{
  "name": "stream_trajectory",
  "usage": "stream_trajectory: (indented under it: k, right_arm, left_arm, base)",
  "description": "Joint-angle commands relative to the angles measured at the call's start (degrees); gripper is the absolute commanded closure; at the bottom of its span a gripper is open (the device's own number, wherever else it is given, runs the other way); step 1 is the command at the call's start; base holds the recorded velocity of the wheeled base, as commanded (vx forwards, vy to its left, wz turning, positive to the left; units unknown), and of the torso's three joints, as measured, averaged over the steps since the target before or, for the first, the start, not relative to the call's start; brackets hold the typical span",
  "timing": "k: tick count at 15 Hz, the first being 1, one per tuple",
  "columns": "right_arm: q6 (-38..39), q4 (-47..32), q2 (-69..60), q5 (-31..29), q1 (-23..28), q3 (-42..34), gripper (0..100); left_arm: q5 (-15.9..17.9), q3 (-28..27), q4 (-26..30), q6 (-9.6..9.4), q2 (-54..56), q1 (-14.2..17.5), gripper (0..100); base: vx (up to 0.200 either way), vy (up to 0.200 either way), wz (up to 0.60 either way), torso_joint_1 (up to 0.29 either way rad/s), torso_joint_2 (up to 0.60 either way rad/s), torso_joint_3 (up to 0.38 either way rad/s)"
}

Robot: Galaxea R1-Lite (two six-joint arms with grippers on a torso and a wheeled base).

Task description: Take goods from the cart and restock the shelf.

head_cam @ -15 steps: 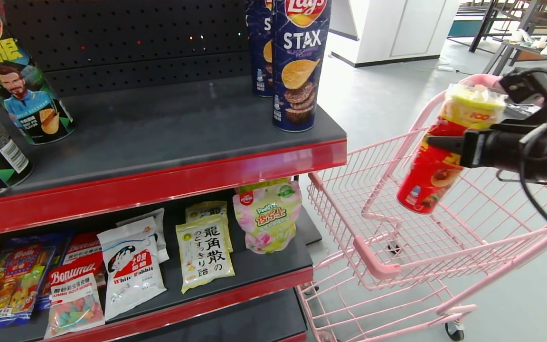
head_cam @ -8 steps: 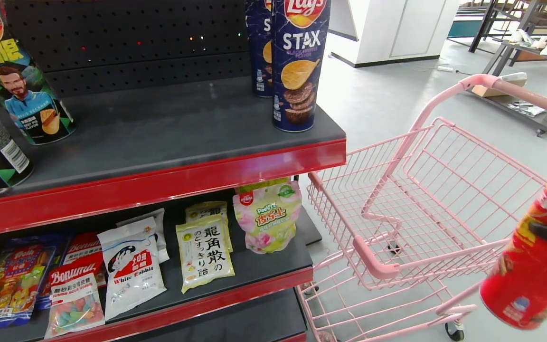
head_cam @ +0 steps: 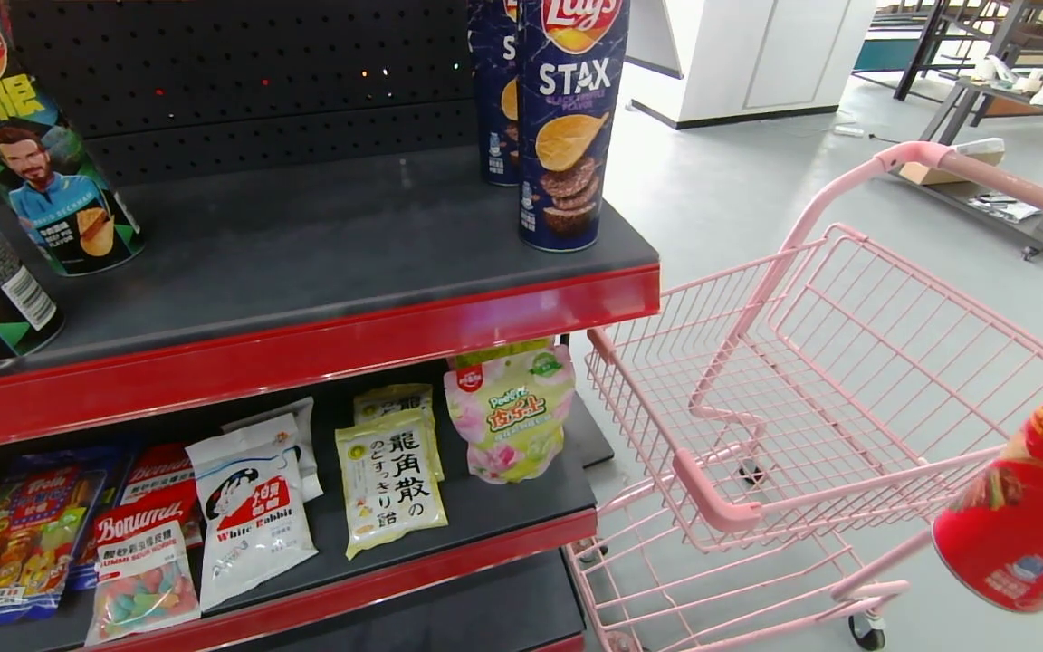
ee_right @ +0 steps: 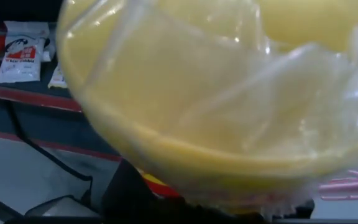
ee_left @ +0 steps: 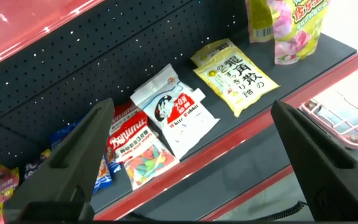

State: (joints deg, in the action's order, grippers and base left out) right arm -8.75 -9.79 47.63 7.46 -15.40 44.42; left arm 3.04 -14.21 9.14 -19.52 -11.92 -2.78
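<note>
Holding the red can [head_cam: 1024,507], a glossy cylinder, tilted in the air at the right rail of the pink wire cart [head_cam: 721,512], well apart from the shelves. Clamping on it with the right gripper [ee_right: 166,202], fingers mostly hidden. Showing in the right wrist view what the head view cuts off: the can's yellow lid [ee_right: 216,93] under wrinkled clear film.

Spreading the left gripper [ee_left: 191,106] wide, gripping nothing, in front of the lower shelf [head_cam: 503,507].

Carrying on the upper shelf [head_cam: 322,244], dark with a red front lip: tall blue cans [head_cam: 571,127] at the right end, green cans [head_cam: 42,172] at the left.

Lying flat on the lower shelf: a white bag [head_cam: 250,525] and a yellow bag [head_cam: 390,489]. Standing upright just beside them: a pink pouch [head_cam: 508,412].

Backing the upper shelf: a black perforated panel [head_cam: 241,91].
</note>
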Motion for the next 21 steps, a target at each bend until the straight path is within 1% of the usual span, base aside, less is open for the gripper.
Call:
stream_trajectory:
  k: [1, 2, 3, 5, 6, 10, 12, 14, 16, 20, 21]
  right_arm:
    - [0.5, 3.6, 7.7, 0.3, -0.2, 2.6, 100]
    - [0.8, 4.7, 8.4, 0.3, -0.2, 2.6, 100]
    - [1.2, 5.7, 9.8, 0.3, -0.4, 3.0, 100]
    - [1.5, 5.7, 10.3, 0.3, -3.6, 2.8, 100]
    - [1.4, 5.6, 10.3, 0.4, -4.3, 2.2, 100]
    - [1.2, 5.7, 11.3, -0.1, -4.2, 2.1, 100]
    - [1.2, 5.7, 10.8, -0.1, -3.9, 1.8, 100]
    - [1.3, 5.7, 10.6, -0.8, -3.6, 1.5, 100]
    - [1.3, 5.7, 10.6, -2.4, -3.5, 0.9, 100]
    - [1.4, 5.7, 9.9, -2.4, -3.5, 0.7, 100]
    - [1.3, 5.7, 9.9, -2.4, -3.5, 0.7, 100]
  left_arm:
    - [0.0, -0.1, 0.0, -0.08, 0.8, 0.1, 0]
    - [0.0, -0.1, 0.0, -0.17, 0.8, 0.0, 0]
    - [-0.3, -0.1, 0.0, -1.31, 0.8, 0.1, 0]
    - [-1.1, -0.1, 0.0, -1.75, 0.8, 0.1, 0]
    - [-2.0, -0.1, 0.0, -2.37, 0.7, 0.1, 0]
    - [-2.5, -0.3, 0.0, -2.63, 0.8, 0.1, 0]
    - [-2.5, -0.1, 0.0, -3.25, 1.1, 0.1, 0]
    - [-2.4, -0.1, 0.0, -3.25, 1.4, 0.0, 0]
    - [-2.4, -0.2, 0.0, -3.33, 1.4, 0.0, 0]
    - [-2.4, -0.1, 0.0, -3.33, 1.5, 0.1, 0]
    - [-2.4, 0.0, 0.0, -3.33, 1.5, 0.0, 0]
  base:
    - [0.0, 0.0, 0.0, 0.0, 0.0, 0.0]
    - [0.0, 0.0, 0.0, 0.0, 0.0, 0.0]
    - [0.0, 0.0, 0.0, 0.0, 0.0, 0.0]
    - [-0.2, 0.0, 0.0, 0.005, 0.0, -0.005]
    - [-0.2, 0.0, 0.0, 0.002, 0.0, -0.002]
    - [-0.2, 0.0, 0.0, -0.004, 0.0, 0.005]
    - [-0.2, 0.0, 0.0, 0.002, 0.0, 0.002]
    - [0.0, 0.0, 0.0, 0.0, 0.0, 0.0]
    - [0.0, 0.0, 0.6, -0.01, 0.0, 0.007]
    - [0.0, 0.0, 0.6, 0.008, 0.0, 0.002]
    - [0.0, 0.0, 0.0, 0.0, 0.0, 0.0]
